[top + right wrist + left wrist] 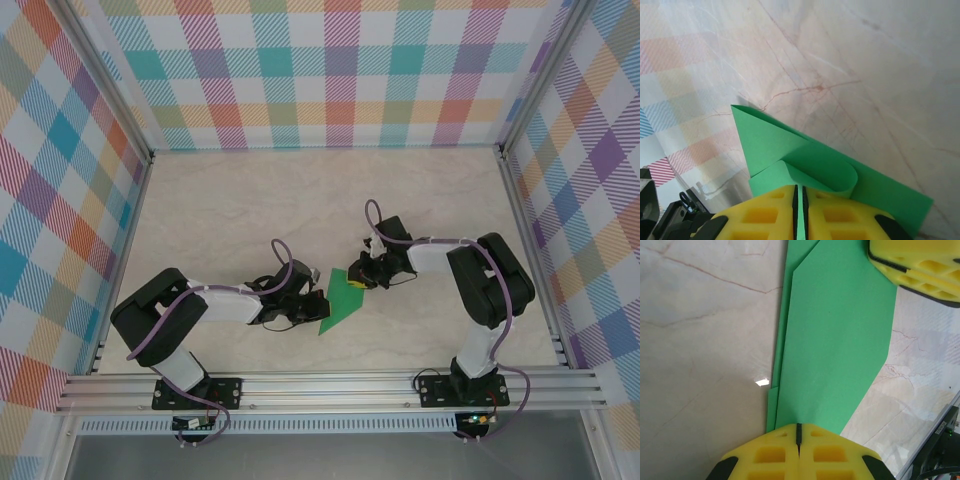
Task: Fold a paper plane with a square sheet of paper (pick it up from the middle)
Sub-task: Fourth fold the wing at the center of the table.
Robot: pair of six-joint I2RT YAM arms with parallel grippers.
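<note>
The square sheet of paper (338,300) is a bright green, partly folded shape with a pointed end, lying on the marble table between the two arms. My left gripper (305,305) is shut, and its yellow fingertips (790,432) sit at the paper's (835,340) near edge, on top of it. From the other side, my right gripper (362,280) is still slightly open around a flap. In the right wrist view a thin green strip runs between the fingers of the right gripper (800,189), and the paper (775,137) curls over in a loose roll just ahead of them.
Plaid walls (330,70) close in the table on three sides. An aluminium rail (330,385) runs along the near edge where both arm bases are bolted. Bare marble tabletop (250,200) stretches behind the grippers.
</note>
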